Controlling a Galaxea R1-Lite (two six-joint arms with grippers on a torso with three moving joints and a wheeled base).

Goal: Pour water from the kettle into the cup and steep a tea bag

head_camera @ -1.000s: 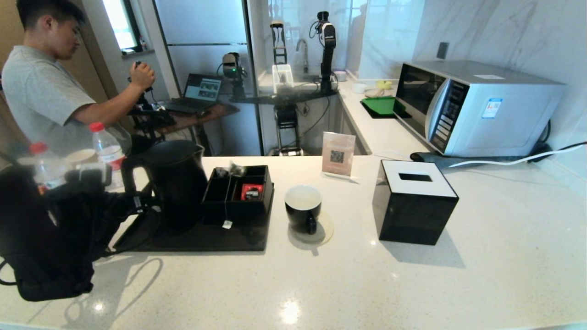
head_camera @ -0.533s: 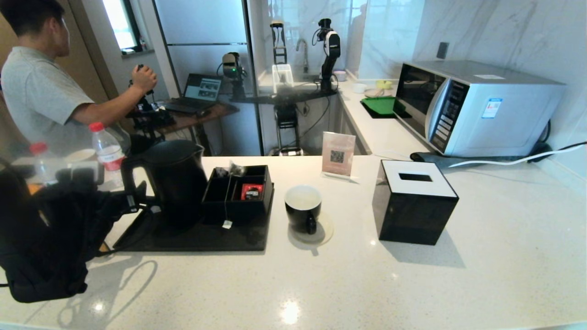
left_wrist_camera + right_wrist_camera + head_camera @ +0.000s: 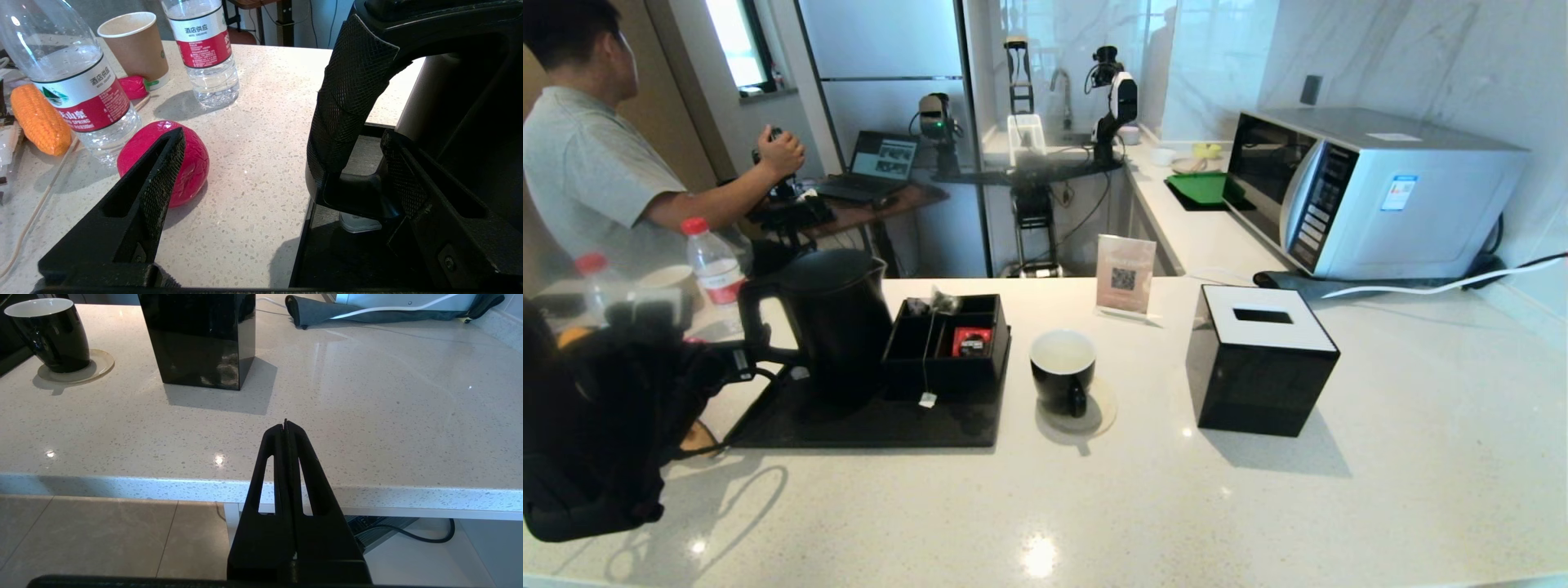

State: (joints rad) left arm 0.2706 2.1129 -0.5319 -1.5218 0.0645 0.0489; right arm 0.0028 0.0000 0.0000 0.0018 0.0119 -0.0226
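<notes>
The kettle (image 3: 837,322) serves as the reference for all positions. It stands upright on a black tray (image 3: 866,425) at the left part of the bench (image 3: 1176,506).

Left of the kettle, the left arm reaches in level with the loop handle (image 3: 750,327). The left pincer (image 3: 282,163) stands wide open, its two fingers straddling the handle: one finger (image 3: 161,171) lies outside the loop over the bench, the other (image 3: 412,183) sits inside it, next to the kettle body. Whether either pad touches the handle cannot be told; nothing is gripped.

Behind and left of the kettle stand two water bottles (image 3: 204,49), a tan paper cup (image 3: 137,45), a red ball (image 3: 188,163) and an orange corn cob (image 3: 39,118).

Just right of the kettle, on the same tray, sits a black compartment box (image 3: 947,339). The tea bag (image 3: 943,300) rests at the box's rear, its string hanging down the front with the tag (image 3: 926,400) near the tray. A red packet (image 3: 970,341) lies in a right-hand compartment.

Further right of the kettle, off the tray, the cup (image 3: 1063,367) stands upright on a coaster (image 3: 1094,416), handle facing the robot. Beyond it stands a black tissue box (image 3: 1258,359), then a microwave (image 3: 1372,192) at the far right.

The right pincer (image 3: 286,424) hangs well right of the kettle, in front of the bench edge, fingers pressed together and holding nothing.
</notes>
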